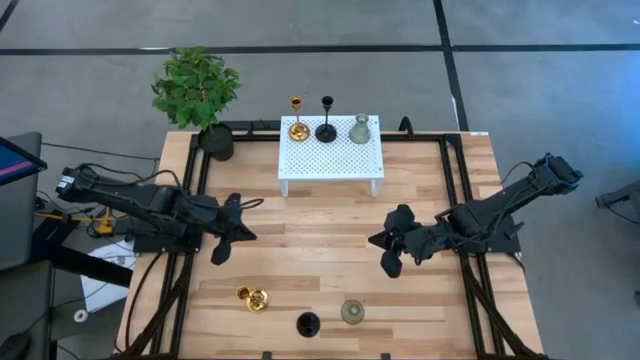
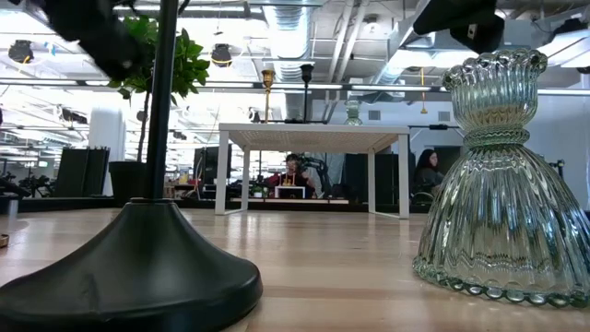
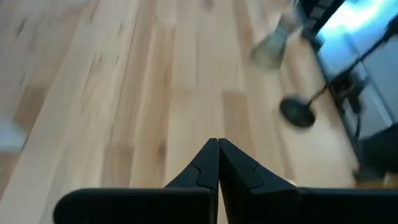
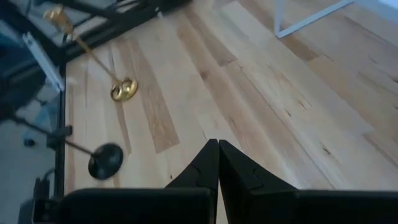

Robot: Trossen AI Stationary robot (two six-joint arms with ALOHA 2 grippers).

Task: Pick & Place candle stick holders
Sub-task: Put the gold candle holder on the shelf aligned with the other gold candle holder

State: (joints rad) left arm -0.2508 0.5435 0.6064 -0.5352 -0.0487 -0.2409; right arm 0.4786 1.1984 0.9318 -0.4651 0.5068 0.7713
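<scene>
Three candle stick holders stand on their bases on the white perforated stand [image 1: 331,152]: gold [image 1: 298,128], black [image 1: 326,130], grey-green [image 1: 360,130]. Three more stand near the table's front edge: gold [image 1: 254,298], black [image 1: 308,323], grey-green [image 1: 352,311]. My left gripper [image 1: 222,250] is shut and empty over the table's left middle. My right gripper [image 1: 390,262] is shut and empty over the right middle. The left wrist view shows the front black holder [image 3: 297,111] and grey-green holder [image 3: 271,51]. The right wrist view shows the front gold holder [image 4: 123,87] and black holder [image 4: 104,160].
A green plant in a black pot [image 1: 214,140] stands at the table's far left corner. A black metal frame [image 1: 452,180] runs along the table's sides. Bare wood [image 1: 310,235] lies between both grippers and the stand. People sit in the room behind the table [image 2: 293,171].
</scene>
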